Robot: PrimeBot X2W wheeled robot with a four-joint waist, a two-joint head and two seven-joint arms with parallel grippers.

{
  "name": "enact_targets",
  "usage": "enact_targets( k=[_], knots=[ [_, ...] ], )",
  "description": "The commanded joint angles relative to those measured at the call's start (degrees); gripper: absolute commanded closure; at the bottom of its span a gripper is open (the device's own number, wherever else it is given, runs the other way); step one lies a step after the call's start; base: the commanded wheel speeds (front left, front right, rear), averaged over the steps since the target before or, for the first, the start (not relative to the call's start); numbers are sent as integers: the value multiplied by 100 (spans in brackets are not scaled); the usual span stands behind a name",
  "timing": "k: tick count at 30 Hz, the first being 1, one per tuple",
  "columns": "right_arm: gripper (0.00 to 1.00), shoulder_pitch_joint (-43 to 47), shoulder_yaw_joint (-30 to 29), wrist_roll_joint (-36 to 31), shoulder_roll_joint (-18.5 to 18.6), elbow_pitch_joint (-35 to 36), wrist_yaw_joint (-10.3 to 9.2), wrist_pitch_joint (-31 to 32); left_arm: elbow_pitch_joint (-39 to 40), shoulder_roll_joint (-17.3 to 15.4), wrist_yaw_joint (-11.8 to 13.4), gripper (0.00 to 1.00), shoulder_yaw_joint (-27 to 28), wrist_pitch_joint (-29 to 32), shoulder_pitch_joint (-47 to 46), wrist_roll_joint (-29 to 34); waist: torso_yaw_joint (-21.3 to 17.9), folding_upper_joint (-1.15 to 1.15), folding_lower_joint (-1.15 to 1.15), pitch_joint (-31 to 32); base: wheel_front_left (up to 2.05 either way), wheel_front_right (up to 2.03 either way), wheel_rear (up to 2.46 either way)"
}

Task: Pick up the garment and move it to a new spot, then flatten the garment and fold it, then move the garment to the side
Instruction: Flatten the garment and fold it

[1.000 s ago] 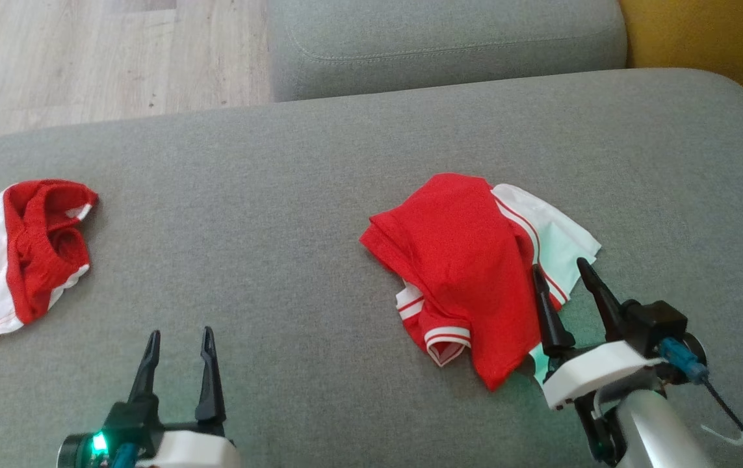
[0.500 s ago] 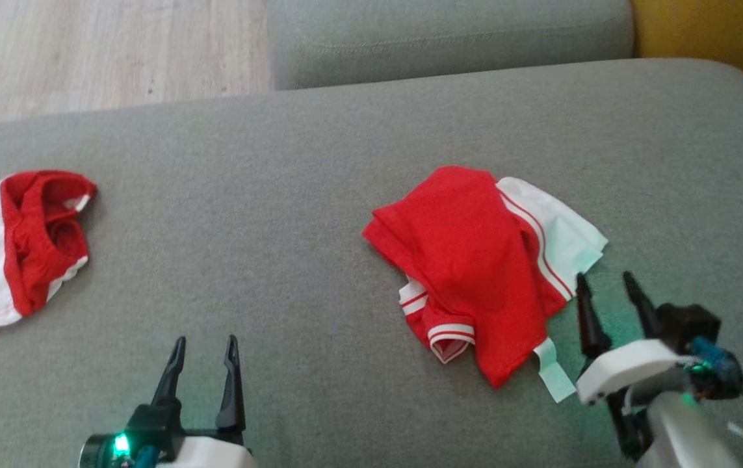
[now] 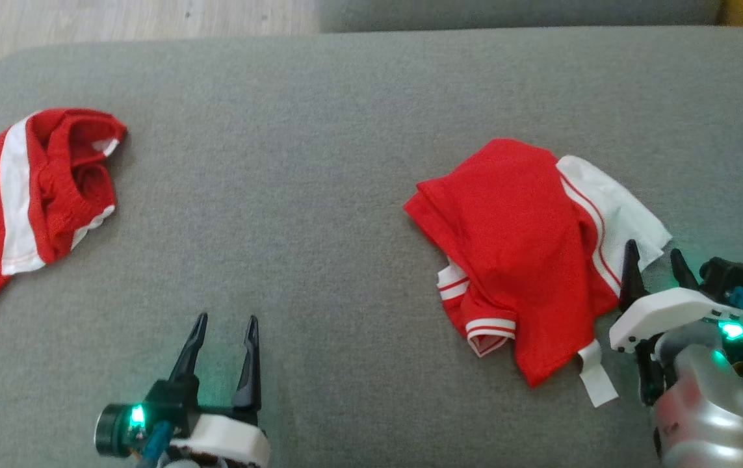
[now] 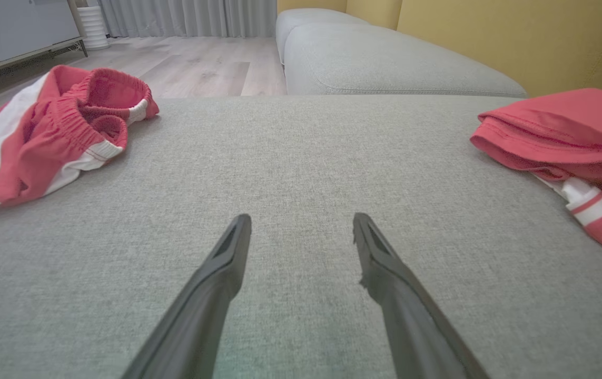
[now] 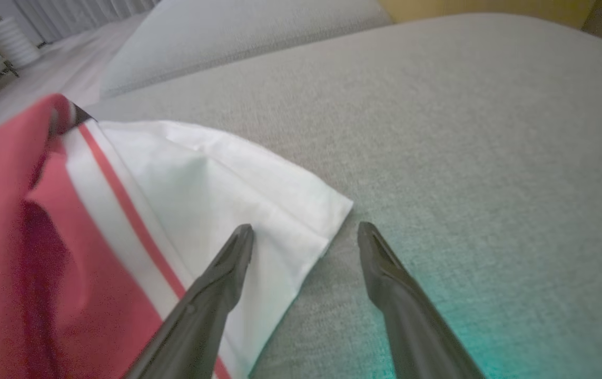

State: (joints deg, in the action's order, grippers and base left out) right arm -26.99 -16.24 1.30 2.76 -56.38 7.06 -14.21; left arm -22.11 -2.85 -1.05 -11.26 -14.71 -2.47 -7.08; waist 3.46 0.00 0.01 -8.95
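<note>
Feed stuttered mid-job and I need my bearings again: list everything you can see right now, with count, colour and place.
shirt: one, red with a white panel and stripes, roughly folded, on the right of the sofa seat
shorts: one, red with a white side band, crumpled, at the seat's left edge
sofa seat: one, grey, under both garments
back cushion: one, grey, behind the seat
floor: pale wood, beyond the seat
sofa backrest: yellow, behind the cushions
curtains: pale grey, far across the floor
left tool: one, dark fingers, open, over bare seat between the garments
right tool: one, dark fingers, open, at the shirt's white edge
</note>
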Motion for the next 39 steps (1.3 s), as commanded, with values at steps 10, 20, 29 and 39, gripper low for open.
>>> enact_targets(
  k=[10,20,29,39],
  knots=[
    [100,-549,31,-74,11,-423,43,-79,54,-3,-17,0,82,-29,-437,30,136,0,-1,-219,0,0,0],
    [100,-688,576,434,65,2077,43,-79,30,-3,30,0,81,-29,-226,-81,12,0,-1,202,0,0,0],
    [100,-1781,1789,823,446,3366,43,-79,-29,-3,72,0,-41,-29,78,-276,-62,0,-1,623,0,0,0],
    [100,-2308,2757,1196,225,3123,43,-79,-112,-3,78,0,-184,-29,178,-375,157,0,-1,790,0,0,0]
  ],
)
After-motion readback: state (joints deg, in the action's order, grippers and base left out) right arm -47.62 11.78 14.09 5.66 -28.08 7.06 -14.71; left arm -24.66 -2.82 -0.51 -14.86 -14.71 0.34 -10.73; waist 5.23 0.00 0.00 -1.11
